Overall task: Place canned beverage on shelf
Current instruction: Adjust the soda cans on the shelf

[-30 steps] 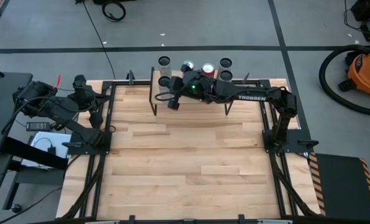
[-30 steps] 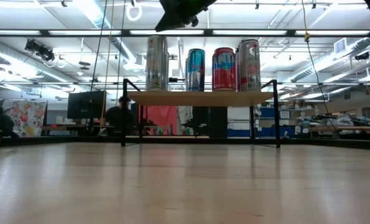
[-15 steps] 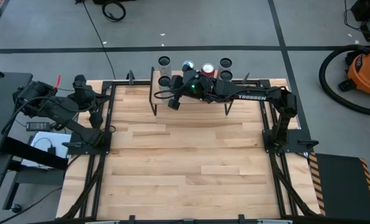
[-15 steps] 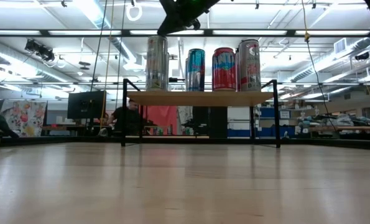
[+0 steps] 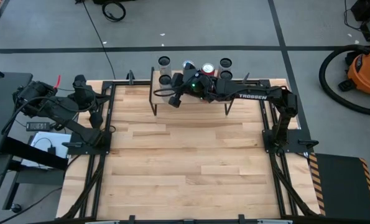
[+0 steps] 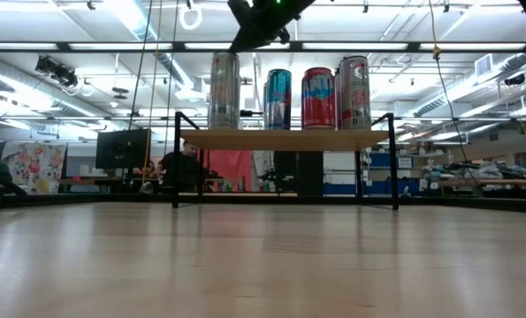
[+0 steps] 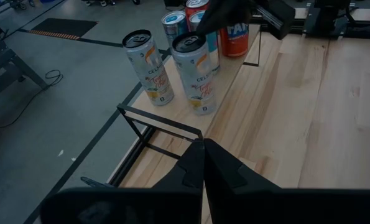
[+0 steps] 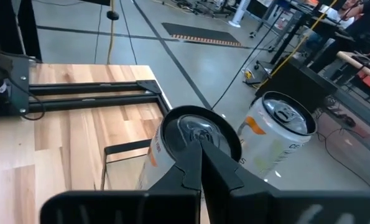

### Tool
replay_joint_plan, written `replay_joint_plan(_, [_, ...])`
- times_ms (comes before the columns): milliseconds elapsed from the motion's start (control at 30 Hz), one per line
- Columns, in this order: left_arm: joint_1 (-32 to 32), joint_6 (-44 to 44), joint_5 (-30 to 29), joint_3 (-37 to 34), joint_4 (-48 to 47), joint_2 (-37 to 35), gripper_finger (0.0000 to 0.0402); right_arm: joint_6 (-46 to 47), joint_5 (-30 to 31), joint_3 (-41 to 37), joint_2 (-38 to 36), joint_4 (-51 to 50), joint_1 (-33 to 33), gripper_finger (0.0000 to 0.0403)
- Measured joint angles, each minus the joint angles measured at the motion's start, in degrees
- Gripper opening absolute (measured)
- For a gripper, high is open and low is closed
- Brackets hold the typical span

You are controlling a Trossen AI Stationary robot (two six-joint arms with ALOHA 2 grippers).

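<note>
Just beneath the right gripper (image 8: 200, 152), fingers pressed together and empty, stands a white can (image 8: 191, 134) on the shelf (image 6: 285, 138); beyond it a second white can (image 8: 277, 140). Well apart, parked at the table's edge, waits the left gripper (image 7: 203, 155), likewise closed and empty.

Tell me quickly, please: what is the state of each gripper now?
Left gripper: shut, holding nothing, parked at the table's left edge.
Right gripper: shut, holding nothing, above the white cans on the shelf.
</note>
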Motion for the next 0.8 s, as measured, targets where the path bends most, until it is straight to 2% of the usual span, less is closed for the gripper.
replay_joint_plan(800, [0.0, 0.0, 0.0, 0.0, 0.0, 0.0, 0.0007, 0.2, -0.9, 0.0, -0.1, -0.2, -1.9, 0.0009])
